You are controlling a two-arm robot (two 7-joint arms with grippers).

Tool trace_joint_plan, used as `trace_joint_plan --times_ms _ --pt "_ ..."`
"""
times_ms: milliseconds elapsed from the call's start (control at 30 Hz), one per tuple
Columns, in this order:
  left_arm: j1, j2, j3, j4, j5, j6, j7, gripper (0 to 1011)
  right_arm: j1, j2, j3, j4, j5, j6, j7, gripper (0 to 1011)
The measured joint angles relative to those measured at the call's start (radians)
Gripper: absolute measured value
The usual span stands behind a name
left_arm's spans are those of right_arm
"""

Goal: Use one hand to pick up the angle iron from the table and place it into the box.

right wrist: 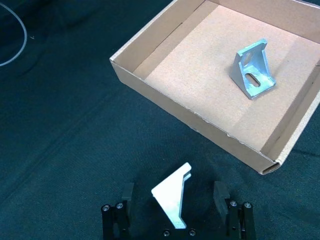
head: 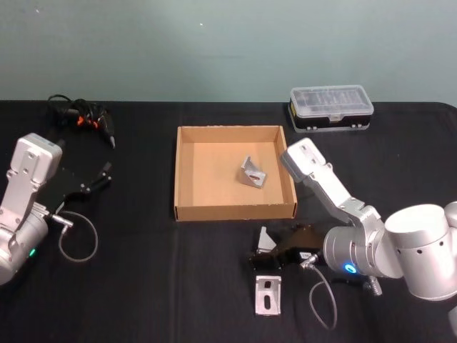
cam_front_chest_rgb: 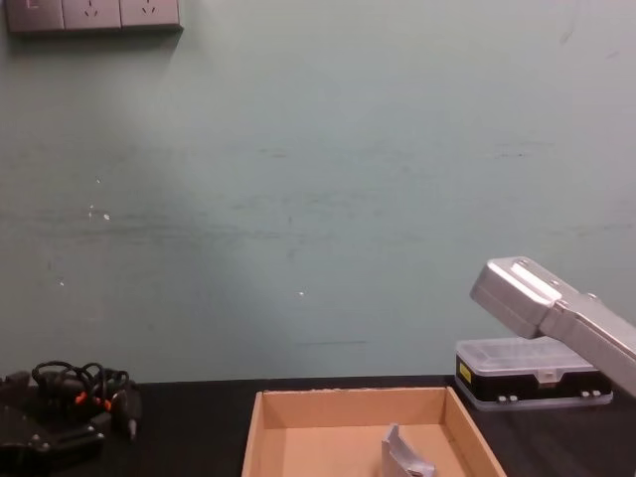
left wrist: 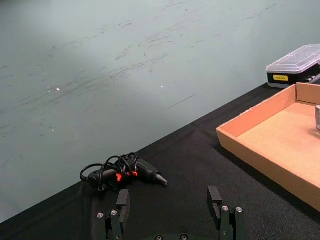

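— Where is the silver metal angle iron (right wrist: pixel 170 197)?
— On the black table (head: pixel 143 286), just before the tan cardboard box (head: pixel 235 211) — between the spread fingers of the right end effector (right wrist: pixel 173 187).
— The left end effector (left wrist: pixel 168 194)?
— Parked at the table's left, fingers apart.

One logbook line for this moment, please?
right pincer: open around iron on table | left pincer: open, parked | box: second iron inside | third iron: flat on table

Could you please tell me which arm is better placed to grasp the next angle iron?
Right. The black right gripper is open astride an upright silver angle iron on the black table, just before the tan cardboard box; the left gripper sits far off at the table's left.
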Motion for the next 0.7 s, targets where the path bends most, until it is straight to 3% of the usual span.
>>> trace_joint_plan --times_ms 300,700 --pt "0.000 0.000 0.000 0.000 0.000 0.000 0.000 1011 0.002 0.002 -0.003 -0.001 0.000 -0.001 0.001 985" --pt "0.000 0.000 0.000 0.000 0.000 0.000 0.000 1011 0.003 0.003 -0.005 -0.001 0.001 -0.002 0.002 660"
